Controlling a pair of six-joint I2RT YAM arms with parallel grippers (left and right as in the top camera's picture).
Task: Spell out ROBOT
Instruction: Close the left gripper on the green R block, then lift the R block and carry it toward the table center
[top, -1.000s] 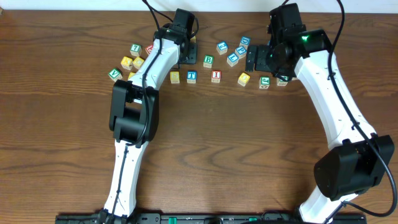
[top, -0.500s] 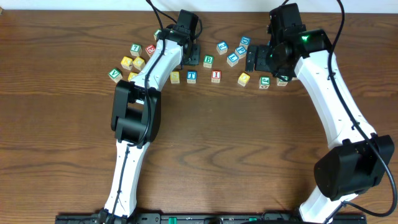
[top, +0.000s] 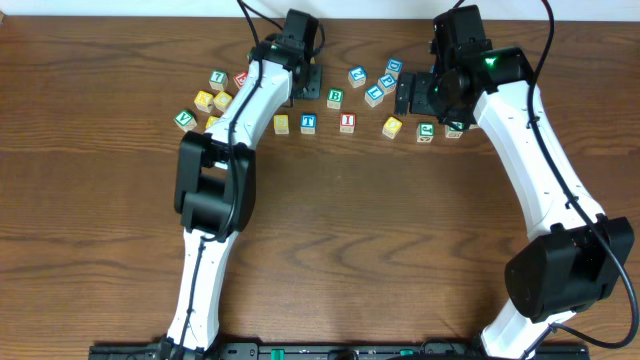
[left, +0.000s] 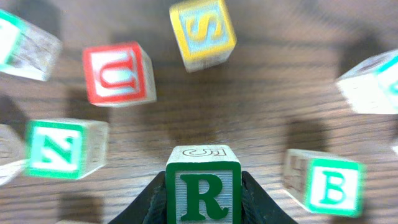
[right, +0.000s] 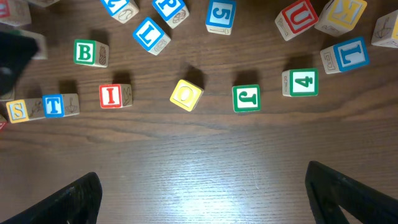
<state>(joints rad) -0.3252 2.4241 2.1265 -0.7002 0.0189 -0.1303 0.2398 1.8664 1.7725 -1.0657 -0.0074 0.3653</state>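
Left wrist shows left claw (left: 203, 202) clamped on green-lettered R cube (left: 203, 186).

The overhead camera stares down at a slant, taking in the brown wooden table (top: 100, 250). The left wrist camera sits very close behind the green-lettered R wooden cube (left: 202, 190). The right wrist camera looks down from mid-height. All three catch the green-lettered B wooden cube (right: 90, 53).

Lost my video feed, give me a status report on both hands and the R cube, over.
Left hand shut on R cube. Right hand open, holding nothing. B cube and Z cube close by.
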